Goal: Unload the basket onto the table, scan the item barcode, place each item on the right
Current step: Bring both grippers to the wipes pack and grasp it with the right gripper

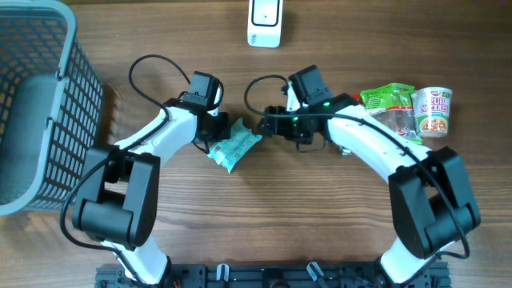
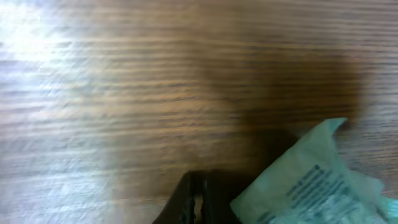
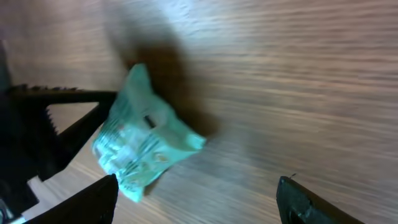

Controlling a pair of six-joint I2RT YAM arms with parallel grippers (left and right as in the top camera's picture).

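Nearest the left wrist camera sit the closed jaws of the left gripper (image 2: pixel 196 202), with the pale green packet (image 2: pixel 311 186) right against them. In the right wrist view the packet lies on the table (image 3: pixel 298 74) with its shadow beside it, and the left gripper is shut at the packet's edge, though whether it pinches the film is hidden. The right gripper (image 3: pixel 198 196) faces the packet with its jaws wide apart and nothing in them.

Step in hand, as I judge it: the packet lies mid-table between the two grippers, not yet presented to the scanner (image 1: pixel 264 22) — the white unit well apart from it at the far edge.

Next move, requirements:
1. Find the barcode face. I cannot make out a barcode in any view.
2. Carry or hand over the packet so that face points at the scanner window.
3. Keep the thin film flat; a crumpled code may not read.

Readable writing:
- Packet: dark print shows in the left wrist view, too blurred to read.
- Noodle cup (image 1: pixel 433 110), to the right: "CUP NOODLES", as far as I can tell.
- Green bag (image 1: pixel 387 99) beside the cup: not legible.
- Scanner: no legible marking.

A grey basket (image 1: pixel 68 48) stands at the left.
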